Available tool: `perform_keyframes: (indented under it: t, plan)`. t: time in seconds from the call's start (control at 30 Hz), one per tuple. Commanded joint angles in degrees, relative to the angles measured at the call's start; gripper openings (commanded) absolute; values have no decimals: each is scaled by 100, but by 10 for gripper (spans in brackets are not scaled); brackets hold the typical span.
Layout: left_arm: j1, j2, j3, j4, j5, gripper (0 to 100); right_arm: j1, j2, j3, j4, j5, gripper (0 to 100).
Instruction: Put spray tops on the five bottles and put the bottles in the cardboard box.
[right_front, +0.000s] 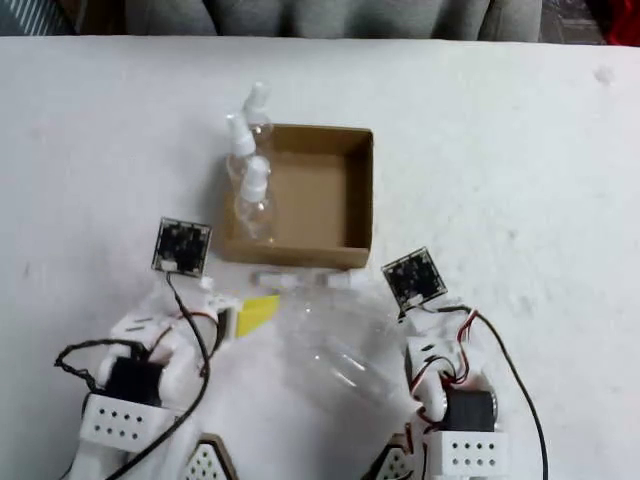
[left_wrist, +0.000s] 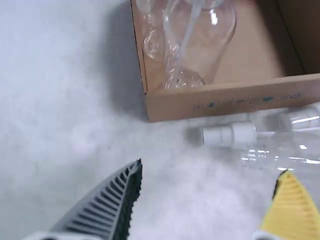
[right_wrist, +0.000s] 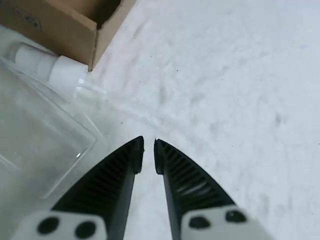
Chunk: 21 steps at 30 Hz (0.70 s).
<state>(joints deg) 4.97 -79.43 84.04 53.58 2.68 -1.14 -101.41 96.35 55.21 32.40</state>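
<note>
We find a spray top (right_front: 275, 281) lying crosswise below the box (right_front: 320, 200), nearest our wide-open left gripper (left_wrist: 210, 170); right gripper (right_wrist: 148, 145) all but closed.

The left arm (right_front: 140, 375) and the right arm (right_front: 445, 385) sit side by side, both low and pointing forward. The left gripper (left_wrist: 211, 167) is spread wide, with one grey finger and one yellow. The right gripper (right_wrist: 148, 145) has its black fingers almost together, and nothing is between them.
</note>
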Motion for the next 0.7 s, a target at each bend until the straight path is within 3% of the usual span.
perform_keyframes:
  t: [0.0, 0.23, 0.43, 0.57, 0.67]
  plan:
    - [-119, -277, 809, -835, 35, 369, 75, -57, -220, 57, 334, 16]
    - [-145, -716, 1073, -563, 35, 331, -119, -31, -1301, 462, 396, 16]
    - [-127, -1147, 1301, -536, -281, 20, -1332, -4, -2400, 1420, 615, 18]
    - [-136, -1464, 1327, -237, -352, 68, -2097, 620, -2620, 1464, 1099, 19]
    - [-145, -1569, 1327, -149, -360, 39, -2615, 1516, -2752, 1420, 1495, 23]
